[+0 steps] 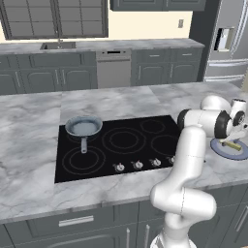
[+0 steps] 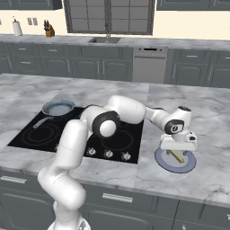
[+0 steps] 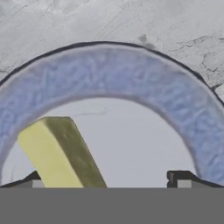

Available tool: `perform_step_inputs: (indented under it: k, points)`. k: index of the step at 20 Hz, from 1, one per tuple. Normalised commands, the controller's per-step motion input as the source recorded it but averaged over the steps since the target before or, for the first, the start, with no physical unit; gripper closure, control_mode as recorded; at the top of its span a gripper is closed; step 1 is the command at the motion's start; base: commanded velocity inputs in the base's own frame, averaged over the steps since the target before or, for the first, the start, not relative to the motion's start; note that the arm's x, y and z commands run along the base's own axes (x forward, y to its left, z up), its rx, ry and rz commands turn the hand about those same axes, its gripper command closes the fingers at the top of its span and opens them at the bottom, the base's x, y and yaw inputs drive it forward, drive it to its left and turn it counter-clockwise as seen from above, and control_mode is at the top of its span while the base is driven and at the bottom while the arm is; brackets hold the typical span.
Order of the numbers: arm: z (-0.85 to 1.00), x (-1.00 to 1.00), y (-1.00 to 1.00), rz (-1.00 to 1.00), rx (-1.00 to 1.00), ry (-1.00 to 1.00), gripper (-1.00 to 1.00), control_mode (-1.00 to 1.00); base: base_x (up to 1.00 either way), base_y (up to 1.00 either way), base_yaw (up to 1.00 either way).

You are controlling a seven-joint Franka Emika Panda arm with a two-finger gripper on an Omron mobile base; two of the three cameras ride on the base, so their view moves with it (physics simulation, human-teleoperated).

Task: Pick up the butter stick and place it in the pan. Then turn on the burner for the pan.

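The butter stick [image 3: 61,153] is a pale-yellow bar lying slanted on a round blue-grey plate [image 3: 109,74] to the right of the cooktop. My gripper [image 3: 107,179] hovers just above the plate, open, its two tips wide apart with the stick between them, close to the left tip. From the base, the gripper [image 2: 177,150] points down over the butter stick [image 2: 175,156]. The grey pan [image 1: 83,127] sits on the rear-left zone of the cooktop [image 1: 131,145], handle toward the front. The burner under it is hidden by the pan.
A row of knobs [image 1: 138,164] lines the cooktop's front edge. The marble counter [image 1: 29,145] spreads to the left and behind. My white arm reaches across the cooktop's right side toward the plate [image 2: 188,164]. A sink and cabinets stand along the far wall.
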Motion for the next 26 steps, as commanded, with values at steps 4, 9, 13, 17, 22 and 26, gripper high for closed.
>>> perform_step_inputs:
  k: [4,9,13,17,22,26]
  points:
    - [-0.19,0.0,0.0,0.0,0.0,0.0,-1.0,-1.0,0.0,0.0,0.0]
    - [-0.06,0.0,0.0,0.0,0.0,0.0,1.0,-1.0,0.0,0.0,0.0]
    - [0.0,0.0,0.0,0.0,0.0,0.0,1.0,-1.0,0.0,0.0,0.0]
    - [0.0,0.0,0.0,0.0,0.0,0.0,1.0,-1.0,0.0,0.0,0.0]
    - [0.17,0.0,0.0,0.0,0.0,-0.01,1.0,-1.0,0.0,0.0,0.0]
    - [0.37,-0.01,0.0,-0.01,0.0,-0.02,1.0,-1.0,0.0,0.0,0.0]
